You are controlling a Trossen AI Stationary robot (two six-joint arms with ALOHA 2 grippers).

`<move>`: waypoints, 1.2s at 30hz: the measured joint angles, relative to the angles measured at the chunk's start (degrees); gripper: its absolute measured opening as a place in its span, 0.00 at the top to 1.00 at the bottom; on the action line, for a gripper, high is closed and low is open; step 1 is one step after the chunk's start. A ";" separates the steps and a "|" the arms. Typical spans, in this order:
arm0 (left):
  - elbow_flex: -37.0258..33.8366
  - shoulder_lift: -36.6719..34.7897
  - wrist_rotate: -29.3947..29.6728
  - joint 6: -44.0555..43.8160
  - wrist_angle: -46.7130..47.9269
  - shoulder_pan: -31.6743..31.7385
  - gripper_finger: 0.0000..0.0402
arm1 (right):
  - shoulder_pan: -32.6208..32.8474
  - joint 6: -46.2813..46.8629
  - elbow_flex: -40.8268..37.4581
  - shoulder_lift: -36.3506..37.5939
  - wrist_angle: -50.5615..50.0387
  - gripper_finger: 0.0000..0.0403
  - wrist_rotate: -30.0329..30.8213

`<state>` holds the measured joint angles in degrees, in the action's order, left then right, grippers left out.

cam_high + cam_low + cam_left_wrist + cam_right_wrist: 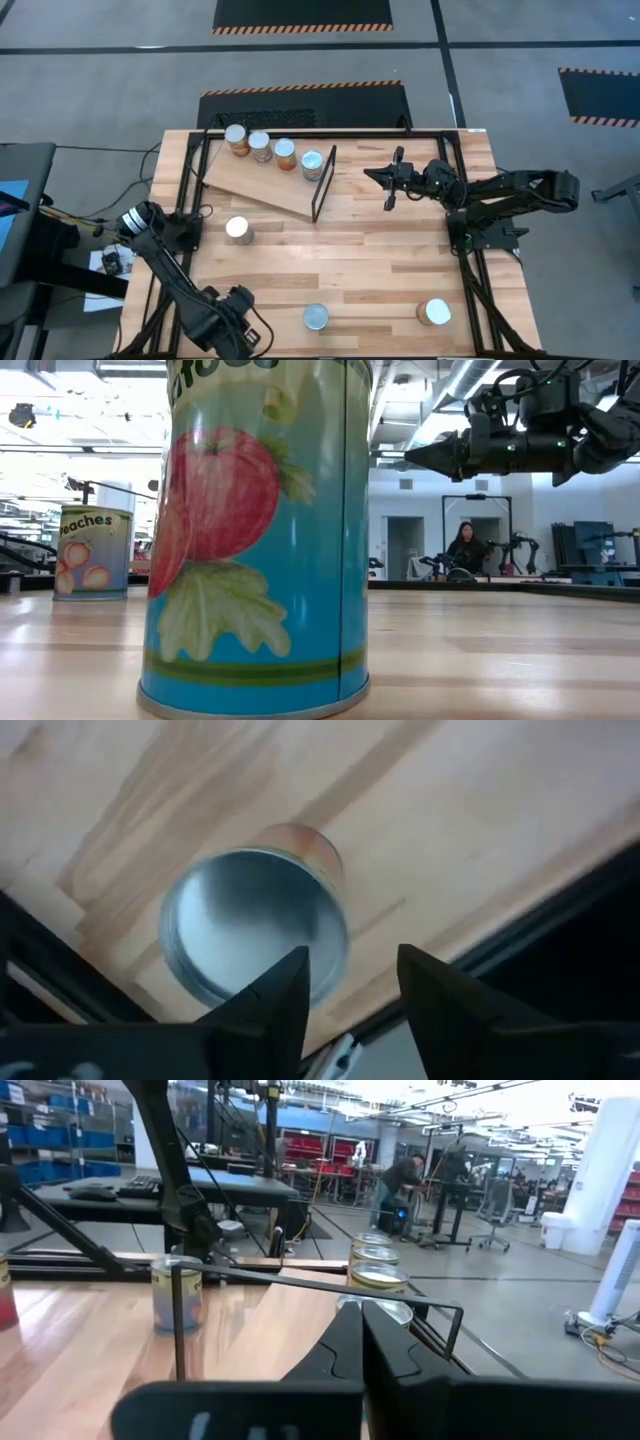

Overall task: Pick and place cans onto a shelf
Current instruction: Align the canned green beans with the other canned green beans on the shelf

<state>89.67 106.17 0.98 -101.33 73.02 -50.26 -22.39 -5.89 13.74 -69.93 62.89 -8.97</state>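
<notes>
Your left end effector [350, 995] fingers apart above a silver-topped can [255, 935], right end effector [372, 175] pinched together beside the shelf [265, 180], four cans [272, 150] lined there.

Four cans [273, 150] fill the shelf's [250, 180] far edge, leaving its near strip bare up to the black frame [322, 183]. Open table [350, 255] lies between the lone can [238, 229] and two front cans [315, 317], wide enough for a hand.

Bright overhead ceiling light, soft shadows; the nearest can [255, 530] looms blurred.
</notes>
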 joint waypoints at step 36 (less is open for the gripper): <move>-1.25 -5.00 12.66 35.44 6.80 10.10 1.00 | -1.06 0.31 0.00 -0.02 -0.49 0.98 0.08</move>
<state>88.42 101.17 13.63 -65.89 79.82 -40.16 -23.45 -5.58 13.74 -69.95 62.40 -8.90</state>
